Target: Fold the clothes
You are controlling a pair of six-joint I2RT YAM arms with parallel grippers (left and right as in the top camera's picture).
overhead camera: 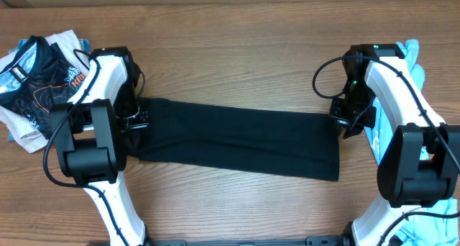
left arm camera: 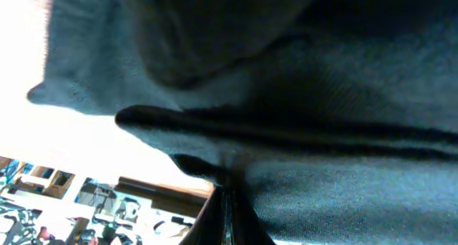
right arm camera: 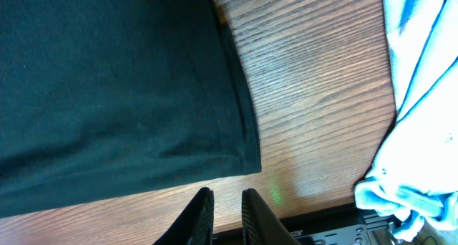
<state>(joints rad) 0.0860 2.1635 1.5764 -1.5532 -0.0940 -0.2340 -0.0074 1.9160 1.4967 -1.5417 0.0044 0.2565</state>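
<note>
The black T-shirt [overhead camera: 237, 139] lies folded into a long strip across the table's middle. My left gripper [overhead camera: 138, 121] is at its left end; in the left wrist view its jaws [left arm camera: 227, 202] are shut on a fold of the black fabric [left arm camera: 322, 73], which fills that view. My right gripper [overhead camera: 347, 124] is at the strip's right end; in the right wrist view its jaws [right arm camera: 227, 209] are a little apart and empty over bare wood, just off the black shirt's corner [right arm camera: 107, 80]. The light blue T-shirt [overhead camera: 415, 59] lies bunched under my right arm and shows in the right wrist view [right arm camera: 422, 94].
A pile with the black jersey with orange-and-white graphics [overhead camera: 39, 77] on white cloth sits at the far left. The wooden table [overhead camera: 237, 66] shows behind and in front of the strip. The arm bases stand at the front edge.
</note>
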